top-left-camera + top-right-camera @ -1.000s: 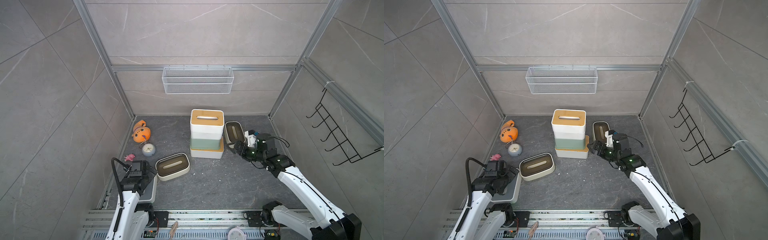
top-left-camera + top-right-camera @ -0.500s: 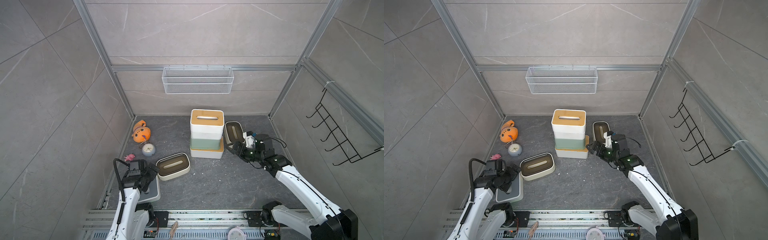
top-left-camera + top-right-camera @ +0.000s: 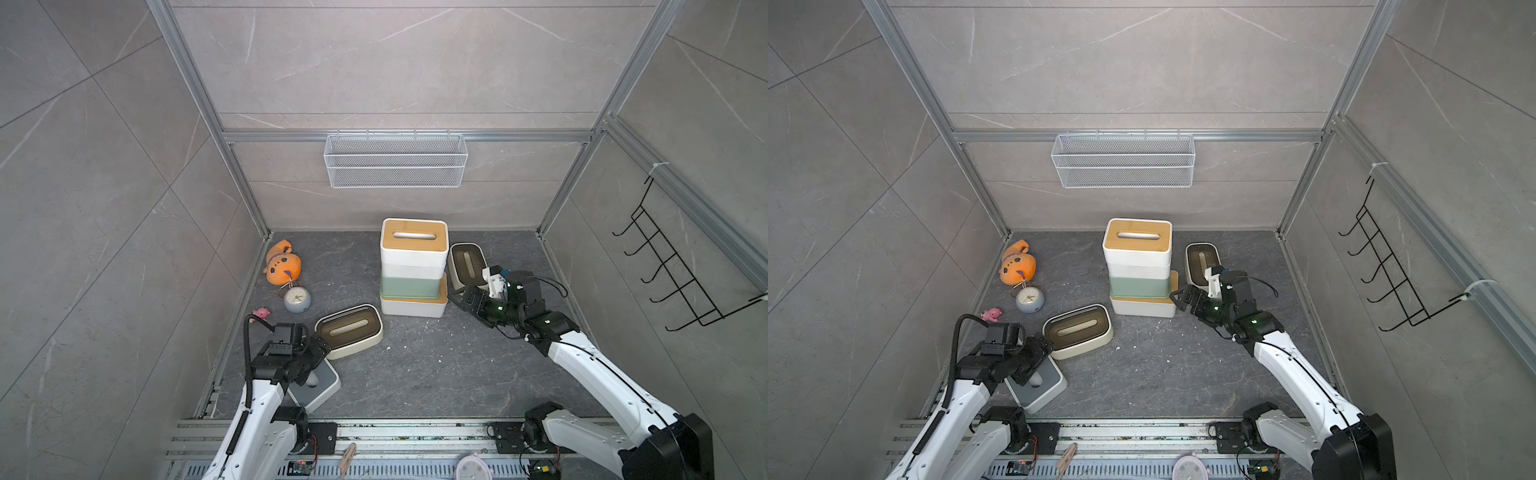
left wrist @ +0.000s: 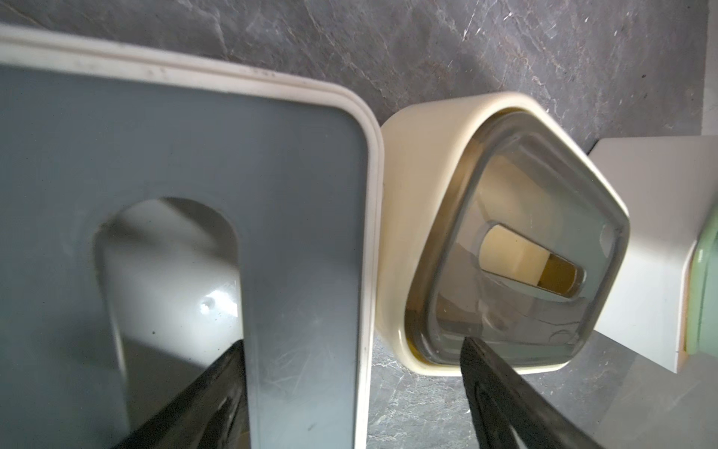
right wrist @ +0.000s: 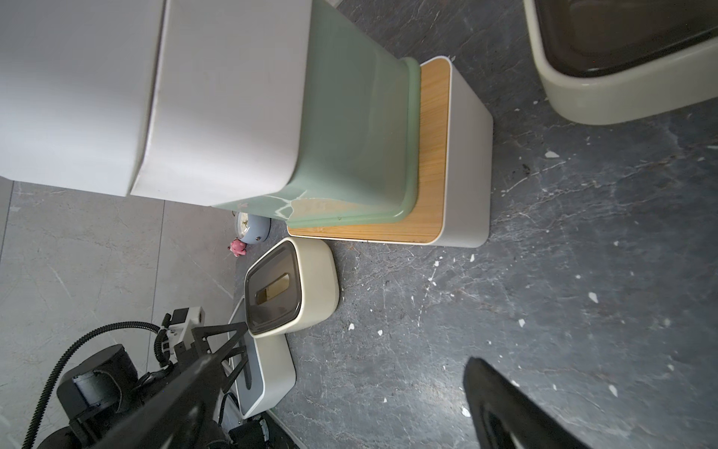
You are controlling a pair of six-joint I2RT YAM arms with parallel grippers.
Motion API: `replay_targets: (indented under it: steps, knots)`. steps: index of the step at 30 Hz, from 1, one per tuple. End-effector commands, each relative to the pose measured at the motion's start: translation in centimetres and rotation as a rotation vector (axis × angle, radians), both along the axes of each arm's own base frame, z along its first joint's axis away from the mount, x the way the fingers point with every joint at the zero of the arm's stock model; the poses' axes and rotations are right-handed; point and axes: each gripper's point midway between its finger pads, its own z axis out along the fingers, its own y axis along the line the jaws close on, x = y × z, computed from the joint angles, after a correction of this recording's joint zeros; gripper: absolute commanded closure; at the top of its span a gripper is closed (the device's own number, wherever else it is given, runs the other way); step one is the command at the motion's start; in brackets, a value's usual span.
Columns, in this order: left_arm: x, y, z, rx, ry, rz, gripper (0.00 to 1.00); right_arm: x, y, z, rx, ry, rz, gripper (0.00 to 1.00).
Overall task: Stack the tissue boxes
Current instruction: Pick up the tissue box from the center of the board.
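Left claw (image 4: 351, 344) spread, straddling the near-left grey-lidded box's (image 3: 328, 384) rim, one finger in its slot; a cream box (image 3: 351, 332) crowds that rim. Right claw (image 3: 1185, 300) spread wide beside the central four-box stack (image 3: 413, 270), a second cream box (image 3: 467, 264) just behind. Bare counter (image 3: 436, 365) lies between the arms.

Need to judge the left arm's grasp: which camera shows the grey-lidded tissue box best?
The left wrist view: the grey-lidded box fills its left half, slot and rim sharp. In both top views the left arm partly hides it. The right wrist view shows it small, behind that arm.
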Motion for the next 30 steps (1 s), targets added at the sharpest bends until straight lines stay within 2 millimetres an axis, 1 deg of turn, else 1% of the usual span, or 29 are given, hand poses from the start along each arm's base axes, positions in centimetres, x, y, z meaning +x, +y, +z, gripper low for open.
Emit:
replay_targets:
  steps: [1, 5, 6, 8, 9, 11, 13, 15, 17, 22, 27, 30]
  knots:
    - [-0.8, 0.6, -0.9, 0.049, 0.050, 0.022, 0.21, -0.1, 0.5, 0.1, 0.016, -0.002, 0.010, 0.00]
    - [-1.1, 0.3, -1.6, 0.074, 0.098, -0.007, 0.29, -0.2, 0.5, 0.0, 0.013, 0.001, 0.013, 0.01]
    - [-1.1, 0.3, -1.7, 0.081, 0.105, -0.010, 0.30, -0.3, 0.5, 0.0, 0.012, -0.001, 0.015, 0.01]
    - [-1.2, 0.4, -1.8, 0.093, 0.118, -0.008, 0.36, -0.4, 0.4, 0.2, 0.010, -0.008, 0.012, 0.01]
    - [-1.2, 0.4, -1.7, 0.097, 0.117, -0.009, 0.37, -0.5, 0.3, 0.2, 0.008, -0.010, 0.008, 0.00]
    - [-1.0, 0.3, -1.4, 0.106, 0.102, -0.022, 0.35, -0.6, 0.2, 0.4, 0.002, -0.018, 0.006, 0.00]
    - [-0.5, 0.3, -0.4, 0.123, 0.060, -0.039, 0.31, -0.7, 0.1, 0.3, -0.003, -0.014, 0.008, 0.00]
    - [0.0, 0.3, 0.8, 0.129, 0.011, -0.050, 0.30, -0.7, 0.2, 0.1, -0.002, -0.006, 0.009, 0.00]
    - [0.2, 0.1, 1.3, 0.125, -0.008, -0.063, 0.28, -0.7, 0.3, -0.2, -0.002, 0.001, 0.010, 0.00]
    - [-0.7, -0.7, 0.3, 0.100, 0.043, -0.090, 0.24, -0.7, 0.4, -0.1, 0.005, 0.002, 0.015, 0.00]
    - [-0.9, -1.2, 0.4, 0.128, 0.025, -0.129, 0.22, -0.9, 0.5, -0.4, 0.005, 0.007, 0.014, 0.00]
    - [-1.0, -1.2, 0.0, 0.141, 0.040, -0.133, 0.23, -1.0, 0.5, -0.5, 0.006, 0.010, 0.015, 0.00]
